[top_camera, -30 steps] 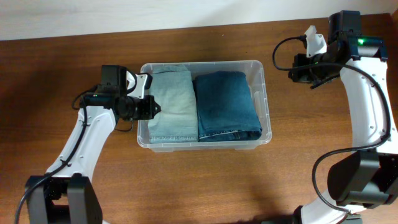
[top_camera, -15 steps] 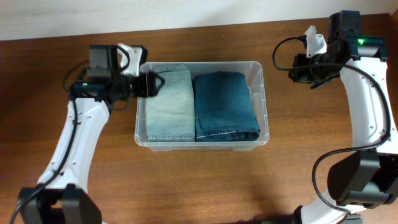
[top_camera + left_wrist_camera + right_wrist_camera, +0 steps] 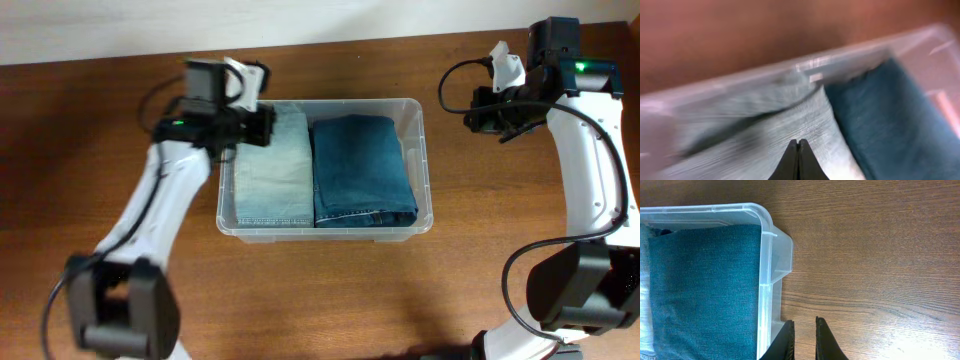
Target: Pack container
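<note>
Overhead, brown wooden table [image 3: 330,300], clear container [image 3: 427,160] centred, white strip [image 3: 200,25] beyond

The container [image 3: 767,235] occupies the left half, one rounded corner uppermost. Folded dark jeans [image 3: 705,285] fill it up to the wall, and a strip of pale fabric [image 3: 644,280] shows at the far left. The right gripper [image 3: 804,322] is over bare table [image 3: 880,255] just outside the wall. Its fingers are nearly together with nothing between them.

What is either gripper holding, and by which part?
Nothing visible. The left gripper is shut over the light jeans; the right gripper is shut and empty beside the container.
</note>
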You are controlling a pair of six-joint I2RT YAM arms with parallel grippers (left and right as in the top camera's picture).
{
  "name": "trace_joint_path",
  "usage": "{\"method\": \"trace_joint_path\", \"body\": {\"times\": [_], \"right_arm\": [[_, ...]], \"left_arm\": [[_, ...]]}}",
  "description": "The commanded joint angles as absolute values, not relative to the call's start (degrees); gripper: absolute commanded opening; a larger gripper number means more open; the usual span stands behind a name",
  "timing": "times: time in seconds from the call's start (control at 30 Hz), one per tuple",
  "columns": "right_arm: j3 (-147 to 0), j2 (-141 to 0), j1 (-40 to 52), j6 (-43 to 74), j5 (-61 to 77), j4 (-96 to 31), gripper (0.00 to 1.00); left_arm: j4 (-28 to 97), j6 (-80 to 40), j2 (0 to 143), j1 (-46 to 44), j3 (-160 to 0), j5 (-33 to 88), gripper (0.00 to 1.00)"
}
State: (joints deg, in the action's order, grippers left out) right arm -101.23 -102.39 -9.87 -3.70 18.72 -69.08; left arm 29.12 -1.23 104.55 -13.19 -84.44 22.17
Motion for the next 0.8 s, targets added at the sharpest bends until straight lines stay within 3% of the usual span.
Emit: {"method": "trace_joint_path", "body": {"times": [0.0,0.17,0.33,0.37,0.47,0.5,0.53,0.57,0.6,0.77], "right_arm": [[-101.4,-102.7,-9.8,-4.3,18.2,-69.5,0.09],[-101.4,-102.7,-9.8,-4.3,18.2,-69.8,0.09],[-101.4,-102.6,-9.4,-5.8,18.2,-70.1,0.1],[-101.4,-102.3,-8.8,-5.8,18.2,-70.2,0.09],[-101.6,-101.6,-4.5,-7.8,15.5,-68.4,0.15],[-101.6,-101.6,-3.3,-8.0,14.1,-67.6,0.16],[-101.6,-101.6,-0.7,-8.2,10.5,-65.2,0.3],[-101.6,-101.6,0.4,-8.2,9.0,-63.8,0.52],[-101.6,-101.7,1.9,-8.2,7.5,-61.4,0.98],[-101.6,-101.4,5.8,-9.6,7.2,-53.5,0.98]], "left_arm": [[29.8,-0.4,112.3,-15.7,-84.8,21.5,0.04],[31.8,-0.3,115.8,-16.1,-85.0,21.0,0.03],[33.0,1.4,101.7,-16.0,-87.4,13.7,0.05],[33.0,1.4,99.0,-15.9,-87.4,10.7,0.17],[34.4,1.3,89.7,-14.1,-87.4,-3.1,0.94],[34.8,1.3,89.0,-13.6,-87.4,-3.9,0.99],[35.7,1.2,87.9,-11.8,-87.4,-4.3,0.99],[36.1,0.6,87.7,-10.8,-87.4,-4.3,0.99],[36.7,-0.5,87.7,-9.3,-87.4,-4.3,0.99],[40.2,-7.2,88.5,-1.2,-87.4,-3.3,0.99]]}}
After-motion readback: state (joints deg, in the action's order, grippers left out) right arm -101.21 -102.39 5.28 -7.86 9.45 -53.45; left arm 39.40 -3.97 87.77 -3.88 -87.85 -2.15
